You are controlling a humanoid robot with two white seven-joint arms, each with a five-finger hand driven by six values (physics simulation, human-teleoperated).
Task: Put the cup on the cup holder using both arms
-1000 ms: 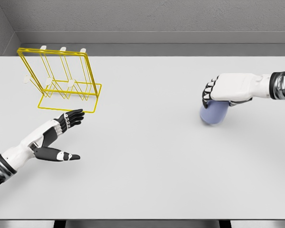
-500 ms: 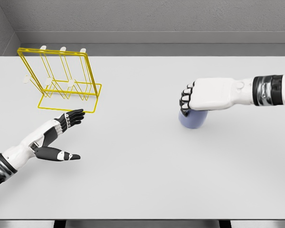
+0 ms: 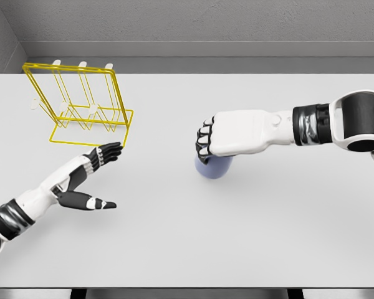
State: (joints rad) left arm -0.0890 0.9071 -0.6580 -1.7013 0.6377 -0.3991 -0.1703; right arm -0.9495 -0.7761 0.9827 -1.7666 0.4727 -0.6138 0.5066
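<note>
The cup has travelled leftward across the counter over the last second, now about midway toward the yellow cup holder. The right robot hand clenches it from above. The left robot hand, fingers spread and empty, has edged forward just below the holder, likely ready for a handover.

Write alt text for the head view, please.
The right hand grips a blue cup from above, near the middle of a white table. The left hand waits open at the lower left, just in front of a yellow wire rack at the far left.
</note>
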